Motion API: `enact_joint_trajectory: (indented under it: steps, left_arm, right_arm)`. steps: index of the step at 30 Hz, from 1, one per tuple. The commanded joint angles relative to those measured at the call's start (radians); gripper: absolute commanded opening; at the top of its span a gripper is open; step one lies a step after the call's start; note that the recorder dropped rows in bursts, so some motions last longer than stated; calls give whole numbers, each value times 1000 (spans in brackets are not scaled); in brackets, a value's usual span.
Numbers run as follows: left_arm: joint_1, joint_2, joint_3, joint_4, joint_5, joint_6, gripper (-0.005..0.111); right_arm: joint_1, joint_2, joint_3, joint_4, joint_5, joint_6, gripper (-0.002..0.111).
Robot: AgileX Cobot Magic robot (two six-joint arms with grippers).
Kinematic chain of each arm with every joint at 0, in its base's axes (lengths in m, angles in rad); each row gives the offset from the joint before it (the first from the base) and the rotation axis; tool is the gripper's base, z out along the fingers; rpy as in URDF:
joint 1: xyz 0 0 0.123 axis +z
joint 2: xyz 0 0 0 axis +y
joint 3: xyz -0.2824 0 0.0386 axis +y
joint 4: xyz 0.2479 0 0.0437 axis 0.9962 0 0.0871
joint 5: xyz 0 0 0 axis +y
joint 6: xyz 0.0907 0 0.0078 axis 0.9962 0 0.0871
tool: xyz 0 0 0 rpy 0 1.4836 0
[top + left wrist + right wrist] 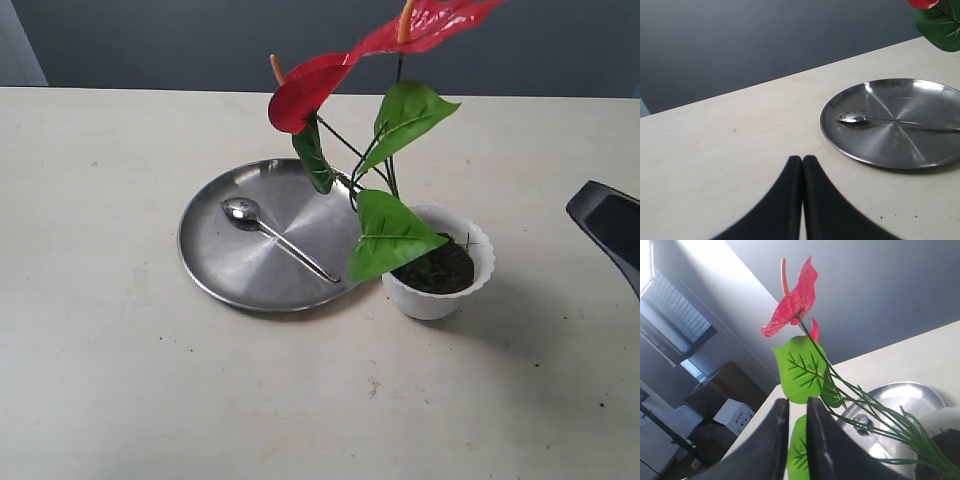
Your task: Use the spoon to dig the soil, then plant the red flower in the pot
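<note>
Beside the pot [440, 275], red flower [385, 150] planted, both my grippers sit nearly closed, empty; next comes only pulling clear.

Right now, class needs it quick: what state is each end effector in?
Left end effector: closed, holding nothing.
Right end effector: nearly closed, nothing between the fingers; the red flower stands beyond it.

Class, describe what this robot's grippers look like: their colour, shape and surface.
Both grippers are plain black. The left gripper has two smooth, matte fingers that curve and taper to narrow tips. The right gripper has similar dark tapered fingers, and shows in the exterior view as a flat black rounded piece. No cables or markings are visible.
</note>
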Motion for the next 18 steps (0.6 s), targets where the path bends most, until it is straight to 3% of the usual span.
enact_joint_trajectory:
  steps: [1, 6, 9, 14, 18]
  left_arm:
    - [-4, -1, -4, -2, -12, -1, 0]
    - [-4, -1, -4, -2, -12, -1, 0]
    - [-4, -1, -4, -2, -12, -1, 0]
    - [-4, -1, -4, -2, -12, -1, 0]
    - [-4, -1, -4, -2, -12, -1, 0]
  right_arm:
    - [25, -46, 4, -53, 24, -36, 14]
    - [7, -172, 4, -235, -13, -44, 14]
    - [-33, -267, 4, -241, -18, -3, 14]
    - [-217, -387, 4, -271, 7, 204, 14]
    - [-371, -417, 4, -413, -72, 421, 14]
